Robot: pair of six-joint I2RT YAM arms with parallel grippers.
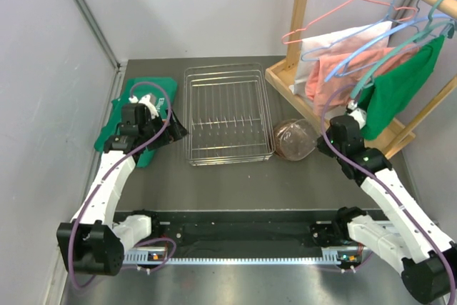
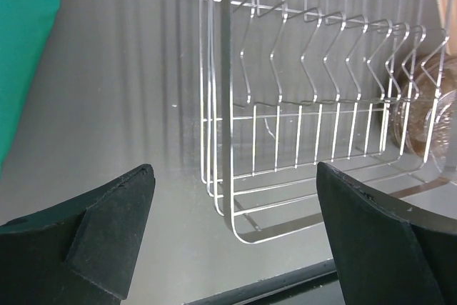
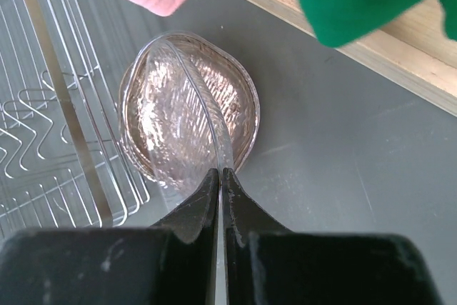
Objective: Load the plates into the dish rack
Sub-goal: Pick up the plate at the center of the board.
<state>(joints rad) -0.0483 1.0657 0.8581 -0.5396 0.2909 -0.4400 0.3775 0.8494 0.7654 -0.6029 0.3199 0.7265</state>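
The left gripper (image 2: 234, 173), jaws wide apart, faces a corner of the dish rack (image 2: 307, 91), plates (image 2: 421, 112) showing through its wires.

A grey table (image 1: 235, 183) fills the middle of the frame, with pale walls (image 1: 200, 5) behind. At upper right stands a wooden rack (image 1: 303, 26) hung with pink, white and green clothes (image 1: 400, 83).

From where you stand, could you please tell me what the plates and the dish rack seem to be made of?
The plates: probably glass, see-through with a brownish tint and a ribbed, glinting surface; clear plastic is possible. The dish rack: thin metal wire with a bright silvery finish and sharp highlights, likely chromed or stainless.
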